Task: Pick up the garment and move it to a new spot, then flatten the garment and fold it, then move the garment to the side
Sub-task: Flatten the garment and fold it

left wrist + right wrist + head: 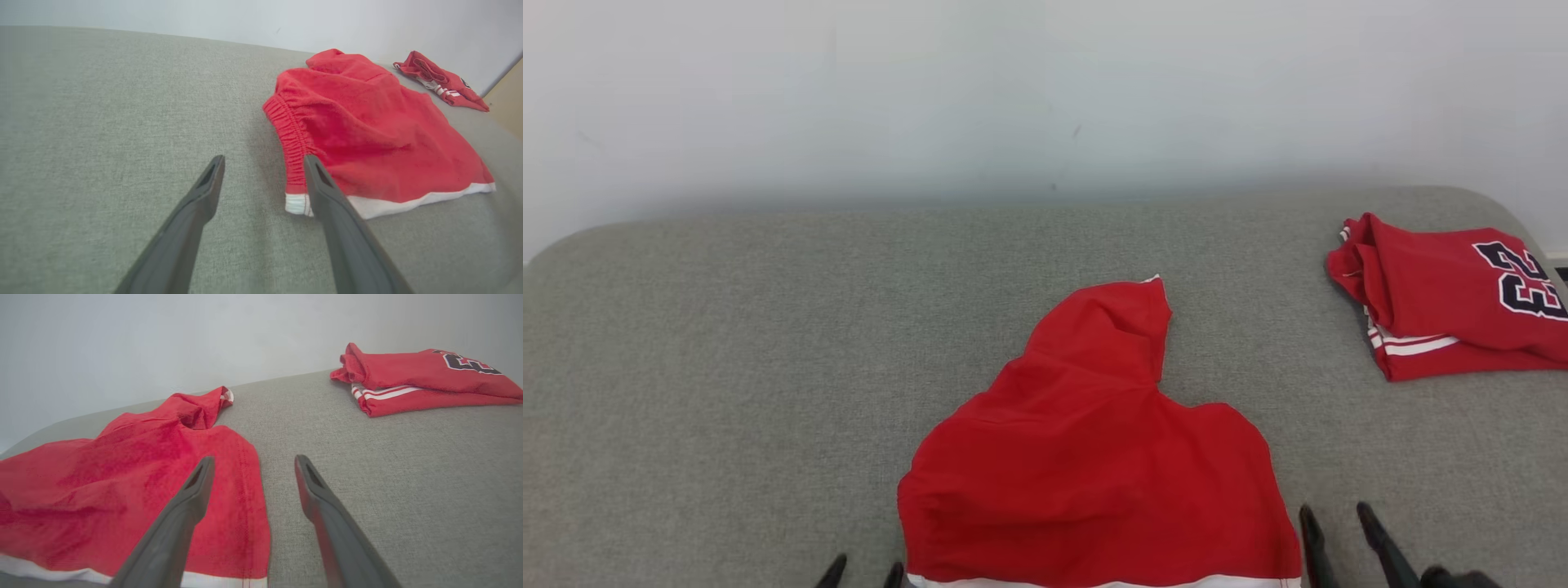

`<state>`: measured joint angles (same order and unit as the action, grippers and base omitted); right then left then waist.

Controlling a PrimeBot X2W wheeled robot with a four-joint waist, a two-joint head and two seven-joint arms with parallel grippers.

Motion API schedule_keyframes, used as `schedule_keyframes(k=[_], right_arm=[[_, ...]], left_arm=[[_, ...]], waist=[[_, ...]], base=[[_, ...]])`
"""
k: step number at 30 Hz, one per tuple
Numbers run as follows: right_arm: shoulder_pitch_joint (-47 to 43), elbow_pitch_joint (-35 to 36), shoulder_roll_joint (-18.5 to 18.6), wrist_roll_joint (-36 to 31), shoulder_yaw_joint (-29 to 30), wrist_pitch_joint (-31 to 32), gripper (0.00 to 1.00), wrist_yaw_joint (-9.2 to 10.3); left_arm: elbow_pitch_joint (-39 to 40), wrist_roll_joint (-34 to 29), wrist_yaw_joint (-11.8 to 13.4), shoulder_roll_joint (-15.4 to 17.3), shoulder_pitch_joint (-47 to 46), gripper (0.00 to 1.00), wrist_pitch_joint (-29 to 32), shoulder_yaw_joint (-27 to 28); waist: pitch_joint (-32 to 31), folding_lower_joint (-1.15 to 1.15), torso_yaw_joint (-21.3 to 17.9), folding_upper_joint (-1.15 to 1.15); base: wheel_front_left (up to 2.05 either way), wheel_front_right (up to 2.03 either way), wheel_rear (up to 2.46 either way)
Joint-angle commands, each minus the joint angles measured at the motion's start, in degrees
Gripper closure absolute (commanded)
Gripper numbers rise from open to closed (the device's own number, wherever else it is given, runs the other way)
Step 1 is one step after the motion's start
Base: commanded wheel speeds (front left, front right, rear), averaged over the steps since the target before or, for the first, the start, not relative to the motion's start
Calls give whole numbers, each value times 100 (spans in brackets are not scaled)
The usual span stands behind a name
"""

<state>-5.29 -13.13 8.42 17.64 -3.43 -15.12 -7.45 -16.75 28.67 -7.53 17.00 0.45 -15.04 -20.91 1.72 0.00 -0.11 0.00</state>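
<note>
Bright, diffuse light falls evenly from above, so the wall (1045,98) looks pale and washed and the grey surface (727,367) carries only a soft dim band along its far edge and faint shadows beside the garment (1094,457). The red is heavily saturated. Both wrist views bend toward their edges, and the fingers (184,228) go soft near the bottom.

Number 23 (1521,279), on folded red jersey (1429,314)

Grey woven upholstered surface (727,367) against a plain pale wall (849,98), soft even light.
</note>
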Motion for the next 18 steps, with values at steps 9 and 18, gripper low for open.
schedule_keyframes(k=[9,18], right_arm=[[-664,-5,438,-4,-468,-2,0,-4],[-269,-618,402,-180,-794,-2,0,-4]], left_arm=[[-230,-73,8,117,63,0,-15,-389],[-485,-62,8,131,-306,0,-15,-613]], waist=[[129,0,69,0],[249,0,-39,0]], base=[[0,0,0],[0,0,0]])
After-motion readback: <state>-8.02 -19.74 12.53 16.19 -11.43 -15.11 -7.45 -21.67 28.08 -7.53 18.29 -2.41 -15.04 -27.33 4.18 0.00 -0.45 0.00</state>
